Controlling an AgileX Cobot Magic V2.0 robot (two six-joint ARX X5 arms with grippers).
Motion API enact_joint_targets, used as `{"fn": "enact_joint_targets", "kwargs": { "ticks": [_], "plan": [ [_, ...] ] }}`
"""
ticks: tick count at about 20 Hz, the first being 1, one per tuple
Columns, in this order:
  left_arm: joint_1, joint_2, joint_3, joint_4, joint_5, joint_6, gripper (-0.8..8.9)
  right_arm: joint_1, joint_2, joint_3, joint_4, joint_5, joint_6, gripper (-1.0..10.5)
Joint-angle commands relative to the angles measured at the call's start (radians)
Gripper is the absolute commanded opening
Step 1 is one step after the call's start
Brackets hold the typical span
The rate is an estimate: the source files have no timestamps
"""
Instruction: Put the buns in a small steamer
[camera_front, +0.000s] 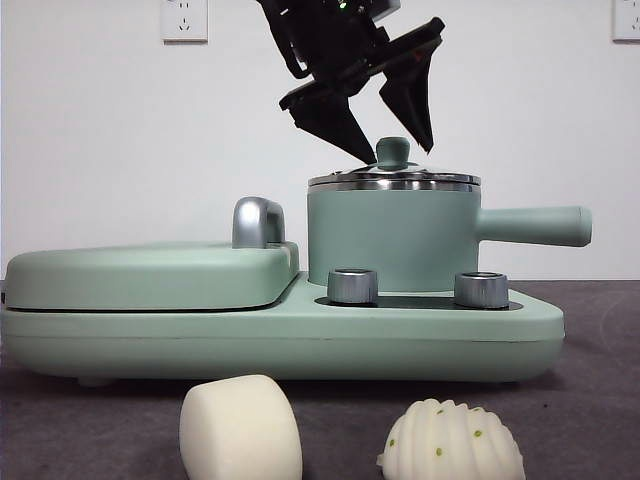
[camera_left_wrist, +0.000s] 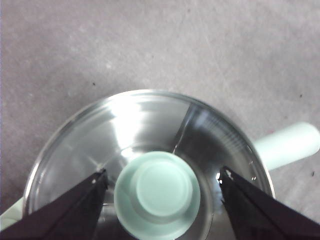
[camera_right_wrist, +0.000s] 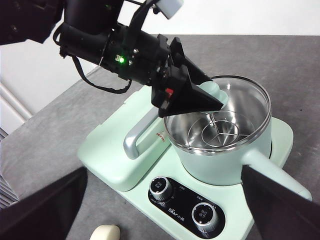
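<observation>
Left gripper spread wide, empty, straddling the lid knob atop the steamer, placed to lift the lid. Both buns wait on the near table. Right gripper released, well back.

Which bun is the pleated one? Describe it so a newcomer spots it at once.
Start from the mint-green cooker base carrying the small steamer, over whose lid knob the left pincer is open. On the grey table in front lie two buns; take the one below the steamer's handle. This pleated bun is ribbed and green-specked, the smooth bun plain.
</observation>
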Motion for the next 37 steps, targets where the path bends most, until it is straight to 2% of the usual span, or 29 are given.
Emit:
{"fn": "enact_joint_targets", "kwargs": {
  "ticks": [1, 2, 5, 6, 14, 24, 25, 27, 28, 35, 36, 37],
  "plan": [
    [-0.008, 0.031, 0.028, 0.006, -0.002, 0.016, 3.39, 0.004, 0.003, 0.015, 0.005, -0.006, 0.013, 4.9],
    [-0.008, 0.031, 0.028, 0.007, -0.002, 0.016, 3.36, 0.004, 0.003, 0.015, 0.005, -0.006, 0.013, 4.9],
    [-0.008, 0.031, 0.028, 0.008, -0.002, 0.018, 1.93, 0.004, 0.003, 0.015, 0.005, -0.006, 0.013, 4.9],
    [-0.008, 0.031, 0.028, 0.007, -0.002, 0.018, 1.77, 0.004, 0.003, 0.015, 0.005, -0.006, 0.013, 4.9],
    [-0.010, 0.031, 0.037, 0.005, -0.002, 0.041, 1.77, 0.004, 0.003, 0.015, 0.001, -0.001, 0.013, 4.9],
    [0.000, 0.030, 0.260, -0.163, -0.002, 0.044, 1.88, 0.004, 0.011, 0.014, 0.002, 0.001, 0.014, 4.9],
    [0.000, 0.031, 0.260, -0.179, -0.002, 0.044, 2.05, 0.004, 0.011, 0.015, 0.002, 0.001, 0.015, 4.9],
    [-0.001, 0.045, 0.260, -0.209, -0.002, 0.051, 3.18, 0.004, 0.011, 0.015, 0.002, 0.002, 0.016, 4.9],
    [-0.006, 0.061, 0.260, -0.206, -0.002, 0.061, 3.21, 0.004, 0.011, 0.015, 0.002, 0.002, 0.016, 4.9],
    [-0.008, 0.143, 0.260, -0.214, -0.002, 0.061, 3.03, 0.004, 0.010, 0.015, 0.001, 0.002, 0.016, 4.9],
    [-0.008, 0.143, 0.260, -0.216, -0.002, 0.061, 2.88, 0.004, 0.010, 0.015, -0.001, 0.002, 0.016, 4.9],
    [-0.008, 0.143, 0.260, -0.221, -0.002, 0.063, 2.23, 0.004, 0.010, 0.014, -0.002, 0.002, 0.016, 4.9]
  ]
}}
